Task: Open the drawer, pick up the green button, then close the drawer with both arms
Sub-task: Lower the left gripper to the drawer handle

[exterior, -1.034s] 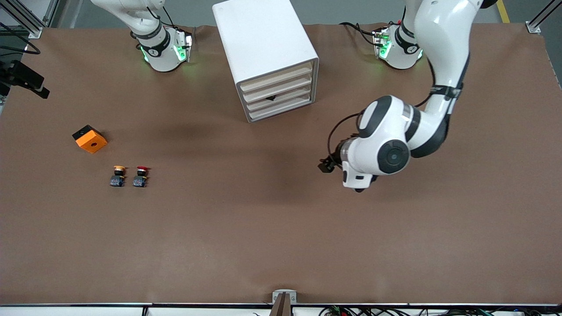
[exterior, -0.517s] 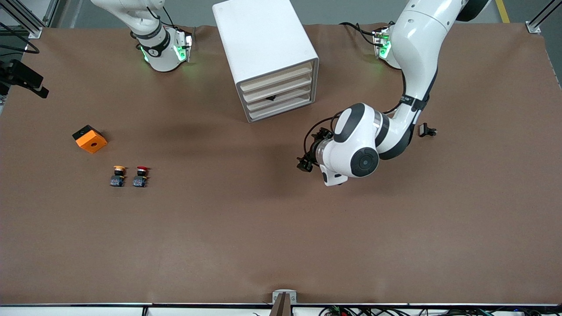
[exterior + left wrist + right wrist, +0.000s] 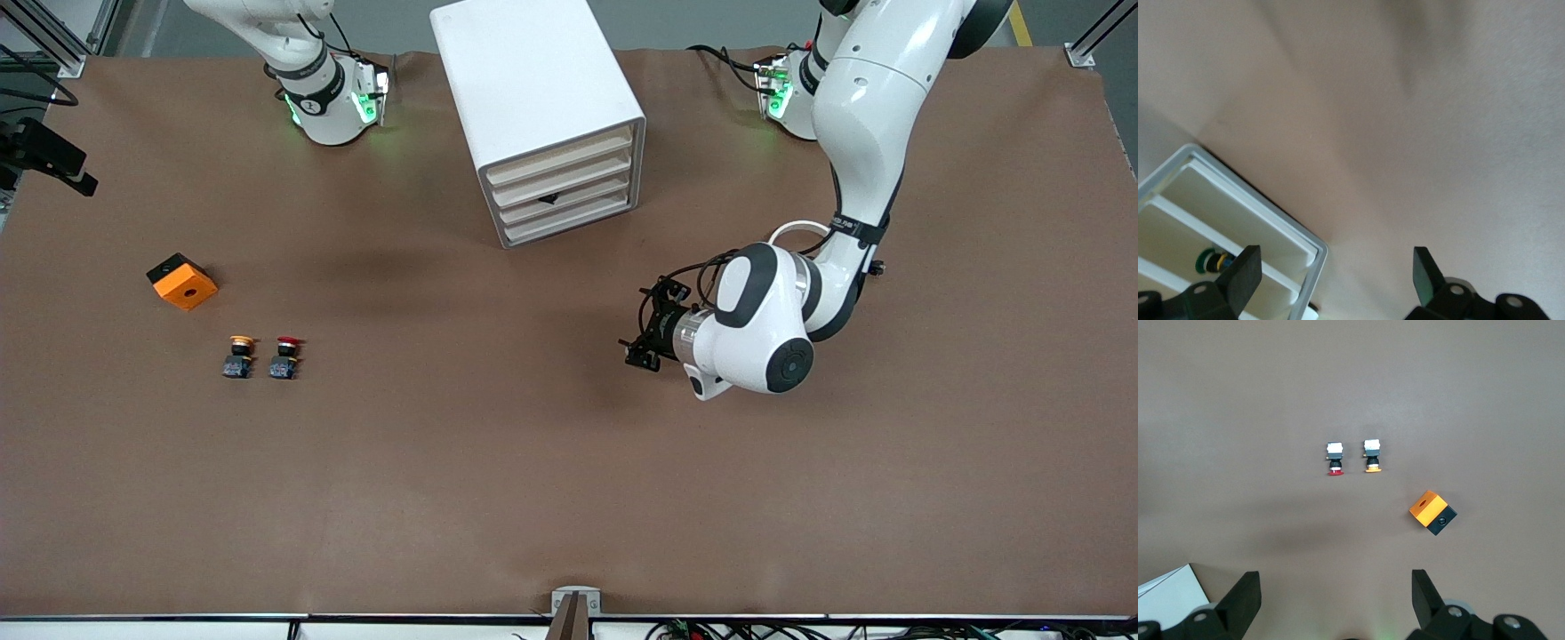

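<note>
White cabinet [image 3: 538,107] stands on the brown table [image 3: 498,480] between the two arm bases, four cream slat fronts facing the front camera at an angle. All four fronts look pushed in, including the drawer [image 3: 569,222] at the bottom of the stack.

Left gripper [image 3: 646,331] hangs over bare table, beside the cabinet toward the left arm's end, tilted down and aimed toward the cabinet. Fingers [image 3: 1245,273] spread wide, nothing between them.

Left wrist view looks in through the cabinet's front: the button [image 3: 1210,261], green cap, lies in one of the compartments (which drawer level it is, cannot tell from this angle).

Right gripper [image 3: 1335,600] is at the left edge of the front view, up high looking down on the right arm's end of the table; fingers wide apart, empty. Right arm waits.

Toward the right arm's end: orange box [image 3: 181,281] with a black side, and nearer the front camera the yellow-capped button [image 3: 238,356] and red-capped button [image 3: 285,356] side by side, just apart, both lying on the table.
</note>
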